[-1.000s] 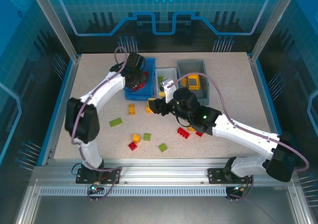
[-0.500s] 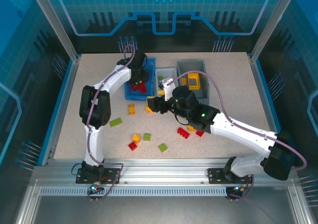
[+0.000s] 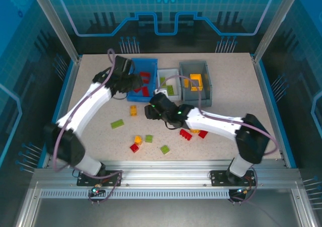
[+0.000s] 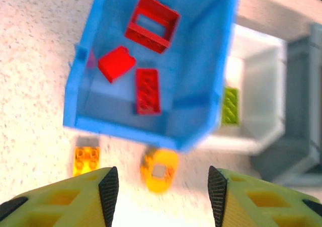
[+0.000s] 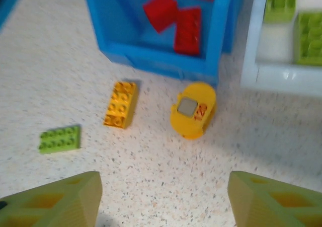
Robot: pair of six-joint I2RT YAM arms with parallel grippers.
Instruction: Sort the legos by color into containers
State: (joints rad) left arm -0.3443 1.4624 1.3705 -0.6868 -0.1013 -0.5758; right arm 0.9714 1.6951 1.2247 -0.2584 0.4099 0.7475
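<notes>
Three red legos [image 4: 147, 90] lie in the blue container [image 3: 150, 64]. My left gripper [image 4: 162, 197] hangs open and empty above that bin's near left corner [image 3: 130, 82]. Green legos [image 5: 308, 38] sit in the white container [image 3: 162, 74], and a yellow lego [image 3: 195, 81] in the grey container [image 3: 204, 66]. A rounded yellow piece [image 5: 193, 110] rests on the table against the blue bin's near wall. My right gripper [image 5: 161, 202] stands open and empty just short of that piece [image 3: 150, 111]. A yellow brick [image 5: 121, 104] and a green brick [image 5: 60, 139] lie to its left.
More loose legos are scattered on the near table: a yellow one [image 3: 138, 139], a red one [image 3: 134, 147], green ones [image 3: 149, 138] [image 3: 165, 149], and red ones [image 3: 185, 134] under the right forearm. The three bins stand side by side at the back.
My left gripper has opened and risen over the blue bin. My right gripper has come down toward the rounded yellow piece, jaws wider.
</notes>
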